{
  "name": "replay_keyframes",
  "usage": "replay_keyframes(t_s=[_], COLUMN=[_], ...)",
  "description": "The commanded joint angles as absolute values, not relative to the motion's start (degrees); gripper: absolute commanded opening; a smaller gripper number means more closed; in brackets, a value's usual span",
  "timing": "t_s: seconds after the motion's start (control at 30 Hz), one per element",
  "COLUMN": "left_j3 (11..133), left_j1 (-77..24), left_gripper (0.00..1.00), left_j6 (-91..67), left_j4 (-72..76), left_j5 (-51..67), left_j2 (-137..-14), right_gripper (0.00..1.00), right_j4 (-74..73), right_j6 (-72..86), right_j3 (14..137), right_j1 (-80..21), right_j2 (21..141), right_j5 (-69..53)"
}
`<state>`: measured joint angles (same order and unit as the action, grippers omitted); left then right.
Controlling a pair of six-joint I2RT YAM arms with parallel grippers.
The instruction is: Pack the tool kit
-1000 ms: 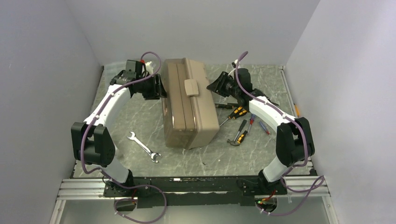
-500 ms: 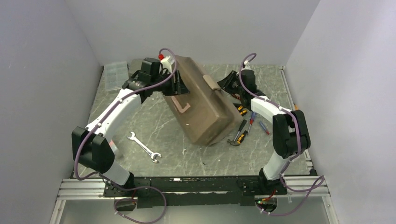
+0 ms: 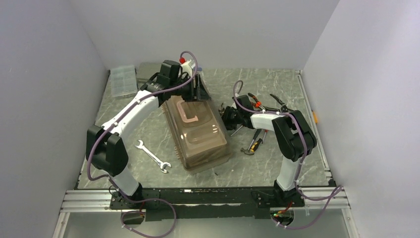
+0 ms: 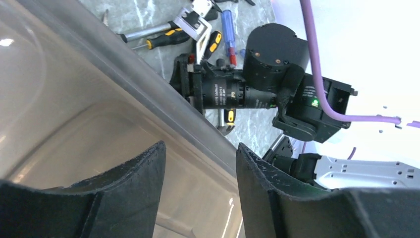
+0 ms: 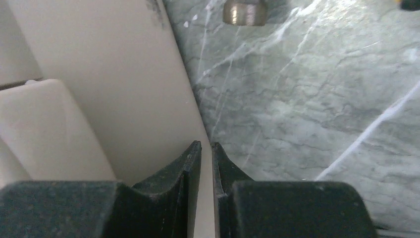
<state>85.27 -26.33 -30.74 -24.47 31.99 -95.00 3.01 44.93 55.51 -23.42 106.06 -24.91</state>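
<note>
Toolbox: the tan-brown toolbox (image 3: 200, 144) stands upright mid-table, its smoky lid closed and on top, with the pink handle (image 3: 189, 115) lying flat on it.
Loose tools: a steel wrench (image 3: 152, 156) lies to the left of the box. The hammer (image 3: 250, 148), black-orange screwdrivers (image 3: 256, 133) and pliers (image 3: 253, 100) lie to its right. None are packed.
Left gripper: the left gripper (image 4: 198, 148) is at the far end of the lid with its fingers apart. The lid's edge shows through the gap, and I cannot tell whether they touch it.
Right gripper: the right gripper (image 5: 206, 145) is low against the box's right wall. Its fingers are almost together with the box's wall showing between them, just beside a raised tan tab (image 5: 49, 134) that is probably the latch.
Step in hand: likely settling the box upright so it can be opened; packing has not begun.
Next move: calls for freeing the latch and swinging the lid up while one arm steadies the body.
Risk: the box may slide on the marbled table (image 3: 297, 158) toward the tools beside it.
</note>
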Motion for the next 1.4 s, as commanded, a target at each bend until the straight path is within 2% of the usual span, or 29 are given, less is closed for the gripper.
replay_keyframes(t_s=[0.0, 0.13, 0.3, 0.4, 0.57, 0.67, 0.83, 1.03, 1.37], left_j3=[86.7, 88.4, 96.9, 98.0, 90.5, 81.8, 68.1, 53.4, 49.1], left_j1=[-24.3, -21.8, -21.0, -21.0, -20.9, -20.1, -18.5, -18.5, -18.0], left_gripper=[0.58, 0.61, 0.74, 0.83, 0.93, 0.95, 0.95, 0.94, 0.92], left_j6=[-28.8, -26.9, -23.5, -23.2, -23.9, -25.4, -29.3, -35.3, -37.8], left_j4=[-26.4, -29.3, -38.3, -41.7, -44.5, -43.7, -41.0, -32.8, -24.7], left_j5=[31.3, 31.6, 27.7, 24.1, 17.1, 14.3, 10.8, 11.5, 11.6], left_j2=[-95.0, -94.5, -92.0, -87.9, -77.2, -70.2, -59.2, -51.4, -55.4], right_gripper=[0.18, 0.26, 0.34, 0.39, 0.48, 0.53, 0.53, 0.44, 0.37], right_j4=[1.5, -1.6, -8.3, -10.8, -14.2, -16.1, -20.7, -23.4, -22.8], right_j6=[45.2, 43.8, 40.2, 38.7, 36.3, 35.0, 32.2, 31.4, 33.6], right_j3=[58.6, 60.5, 64.4, 65.2, 64.7, 63.0, 60.9, 55.6, 44.0], right_j1=[-24.0, -23.9, -23.6, -22.7, -21.9, -21.8, -21.7, -21.8, -25.2], right_j2=[102.6, 101.2, 99.5, 98.0, 95.0, 91.8, 85.1, 78.1, 69.9], right_j5=[-28.3, -27.0, -23.7, -22.4, -20.6, -19.2, -15.4, -15.3, -17.2])
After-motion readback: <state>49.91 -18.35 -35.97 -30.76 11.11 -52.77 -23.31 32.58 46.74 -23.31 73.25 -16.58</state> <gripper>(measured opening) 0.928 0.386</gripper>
